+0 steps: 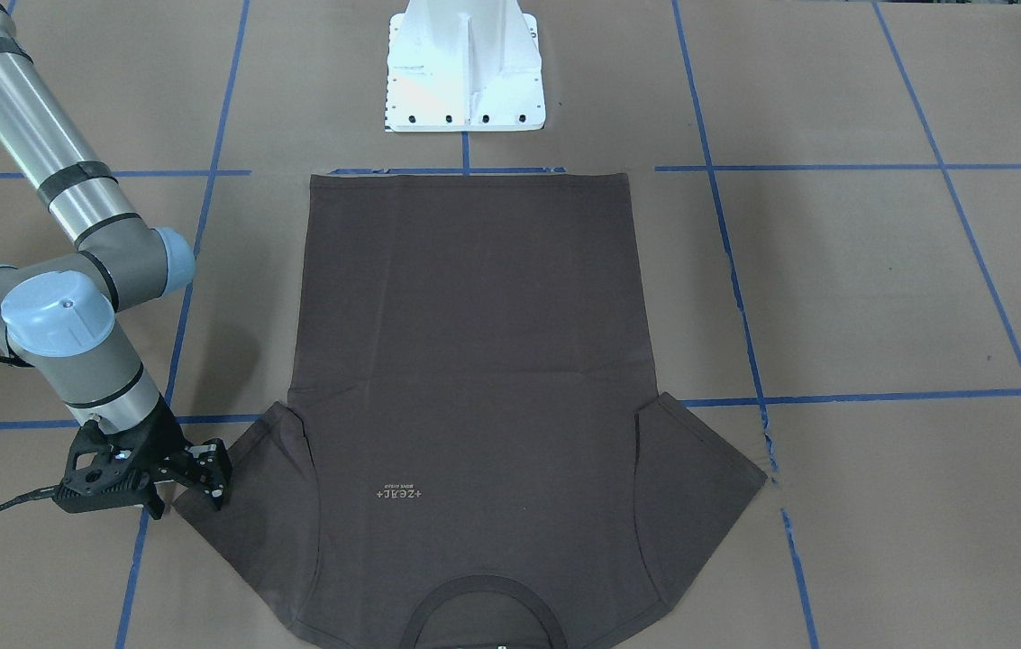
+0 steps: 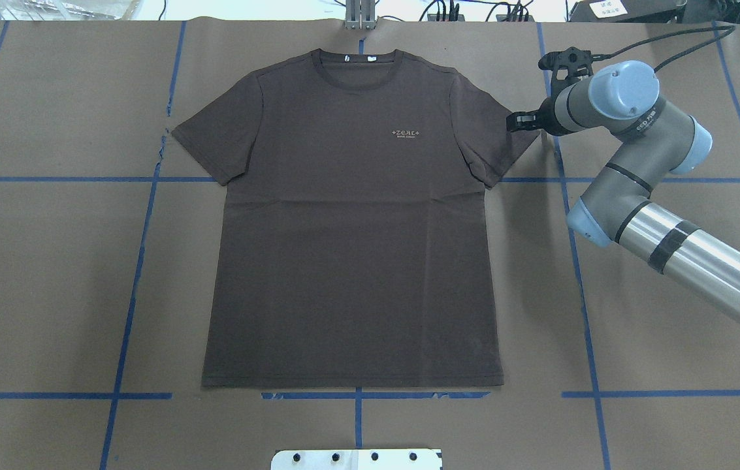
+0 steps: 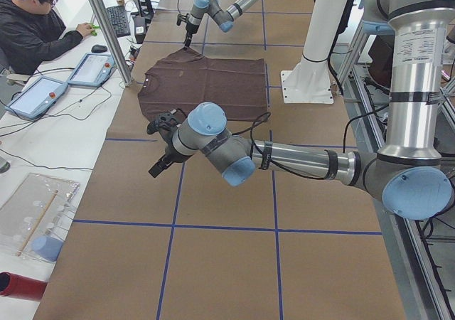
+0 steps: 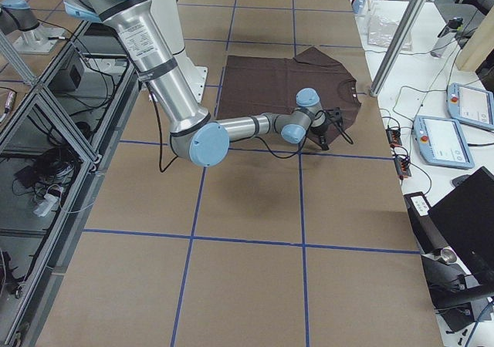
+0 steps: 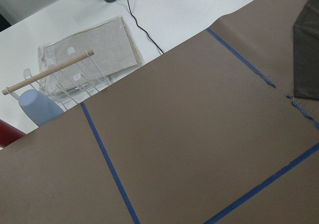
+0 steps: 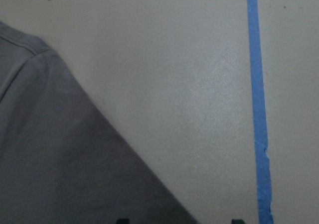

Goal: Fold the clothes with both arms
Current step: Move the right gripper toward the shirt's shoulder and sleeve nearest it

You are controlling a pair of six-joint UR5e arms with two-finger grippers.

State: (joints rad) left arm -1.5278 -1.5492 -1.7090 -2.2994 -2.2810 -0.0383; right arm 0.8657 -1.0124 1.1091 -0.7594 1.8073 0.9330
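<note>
Nearest the robot, white pedestal base (image 1: 465,81): smooth painted metal, a square plate with a row of bolt holes. Sits on matt brown paper (image 2: 36,274) crossed by blue tape lines (image 2: 127,313), frayed in places.

Just beyond, T-shirt (image 2: 353,261): soft dark brown-grey cotton. Lies flat and front up in the table's middle, straight hem toward the base, collar (image 2: 360,68) ribbed and round at the far side. Small pale logo (image 2: 407,134) on the chest, faint creases across the body, both short sleeves splayed outward.

At the tip of the sleeve on the robot's right, right gripper (image 1: 187,494): black and angular, fingertips (image 6: 122,221) spread wide with the sleeve's corner between them. Seems to hover just over the cloth, contact hard to judge. From overhead, mostly hidden behind the wrist of the right arm (image 2: 670,248), all silver-grey tube and light blue caps.

Off the opposite sleeve, left gripper (image 3: 156,169). Hangs over bare paper, apart from the shirt, seen only from the table's end; impossible to tell whether spread or closed.

Farther out, on a white bench past the paper's edge: clear plastic rack (image 5: 75,79) with a wooden dowel, pale blue cup (image 5: 37,108), tablet-like screens (image 3: 91,70), and a seated person (image 3: 32,28) at a keyboard.
</note>
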